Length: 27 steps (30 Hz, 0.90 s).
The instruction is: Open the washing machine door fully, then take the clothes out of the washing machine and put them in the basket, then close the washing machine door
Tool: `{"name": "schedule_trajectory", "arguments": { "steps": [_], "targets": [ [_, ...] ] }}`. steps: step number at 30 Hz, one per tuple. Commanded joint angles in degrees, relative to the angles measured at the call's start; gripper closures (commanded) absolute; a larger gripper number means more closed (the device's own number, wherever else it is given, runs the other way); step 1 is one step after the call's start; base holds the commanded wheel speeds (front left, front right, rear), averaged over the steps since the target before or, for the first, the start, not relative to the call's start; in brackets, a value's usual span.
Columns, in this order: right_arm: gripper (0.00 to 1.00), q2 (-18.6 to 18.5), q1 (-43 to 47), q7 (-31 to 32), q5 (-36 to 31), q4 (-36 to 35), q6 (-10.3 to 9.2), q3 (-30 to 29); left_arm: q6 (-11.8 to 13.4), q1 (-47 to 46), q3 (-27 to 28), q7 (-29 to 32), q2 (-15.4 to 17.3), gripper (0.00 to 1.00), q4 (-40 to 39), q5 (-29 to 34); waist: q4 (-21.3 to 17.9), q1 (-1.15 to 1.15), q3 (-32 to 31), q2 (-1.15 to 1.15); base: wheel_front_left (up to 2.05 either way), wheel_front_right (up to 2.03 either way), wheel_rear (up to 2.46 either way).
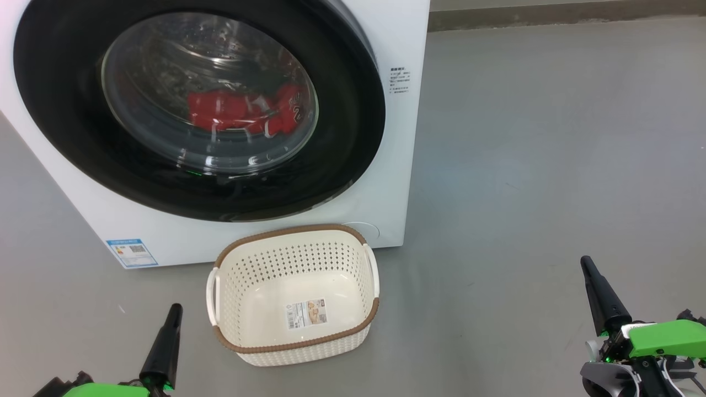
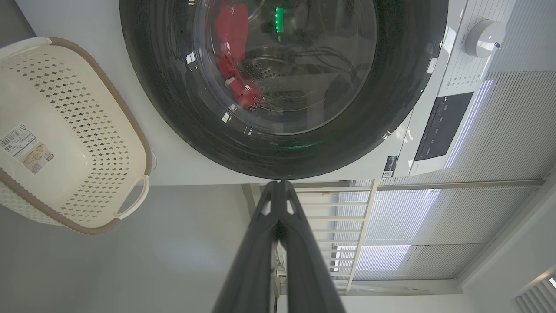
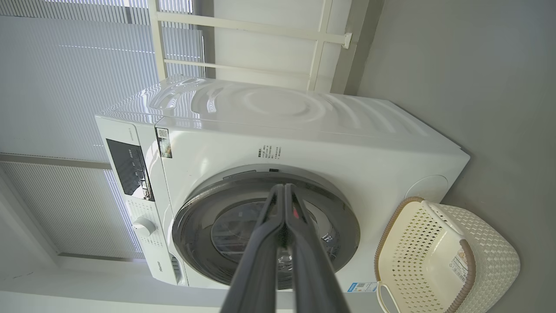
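Observation:
The white washing machine [image 1: 397, 165] stands ahead with its round black-rimmed door [image 1: 71, 138] slightly ajar. Through the glass I see the red clothes [image 1: 242, 113] lying in the drum. The cream perforated basket [image 1: 353, 325] sits empty on the floor just below the door. My left gripper [image 1: 175, 310] is shut and holds nothing, low at the basket's left. My right gripper [image 1: 586, 262] is shut too and holds nothing, off to the right of the machine. In the wrist views each gripper, left [image 2: 280, 184] and right [image 3: 284, 188], points at the door [image 2: 173, 108] [image 3: 339, 217].
Grey floor [image 1: 551, 138] spreads wide to the right of the machine. A wall base runs along the back. The machine's control panel [image 3: 130, 167] and dial [image 3: 143, 226] sit above the door, with window blinds behind.

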Motion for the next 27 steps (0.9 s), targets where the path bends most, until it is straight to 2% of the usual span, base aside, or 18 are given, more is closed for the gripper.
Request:
{"name": "schedule_trajectory", "arguments": {
  "steps": [1, 27],
  "targets": [
    [1.0, -0.7, -2.5, 0.3, -0.5, -1.4, 0.03, 1.1, -0.5, -2.4, 2.0, 0.3, 0.6, 1.0, -1.2, -0.3, 0.0, 0.0, 0.0, 0.0, 0.0, 0.0, 0.0],
    [1.0, -0.7, -2.5, 0.3, -0.5, -1.4, 0.03, 1.1, -0.5, -2.4, 2.0, 0.3, 0.6, 1.0, -1.2, -0.3, 0.0, 0.0, 0.0, 0.0, 0.0, 0.0, 0.0]
  ]
}}
